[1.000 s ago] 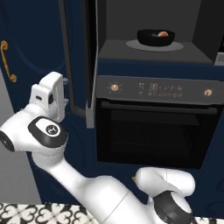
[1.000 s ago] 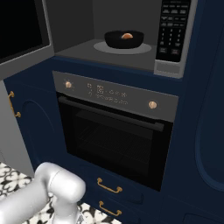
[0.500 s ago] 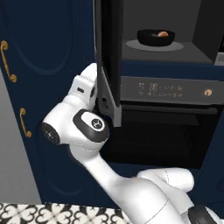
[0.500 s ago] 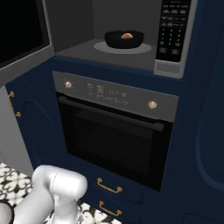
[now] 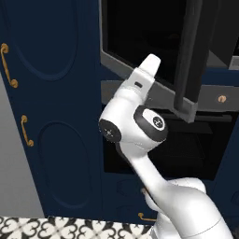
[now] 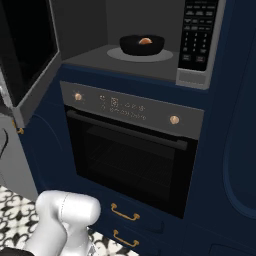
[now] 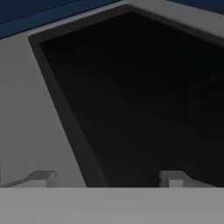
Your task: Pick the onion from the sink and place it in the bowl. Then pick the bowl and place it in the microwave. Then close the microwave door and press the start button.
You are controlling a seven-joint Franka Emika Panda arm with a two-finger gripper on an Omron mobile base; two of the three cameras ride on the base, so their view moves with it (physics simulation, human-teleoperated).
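Two steps left: I judge the door-closing step in hand, start button after.
Fingers [image 7: 107, 178]: spread wide, nothing between them, tips right up against the microwave door's [image 5: 189, 56] dark glass.
Next move: I would press on the window pane and swing the door toward the cavity.
Edges: door's grey frame corner overhangs the oven [image 6: 132, 150] front; arm sits beneath it.
Bowl [image 6: 142, 45]: on the turntable inside the microwave [image 6: 90, 50], onion [image 6: 145, 41] in it.
Keypad [image 6: 199, 31]: farthest, unobstructed.

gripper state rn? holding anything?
Gripper: open, holding nothing; its fingertips sit spread apart right up against the microwave door.
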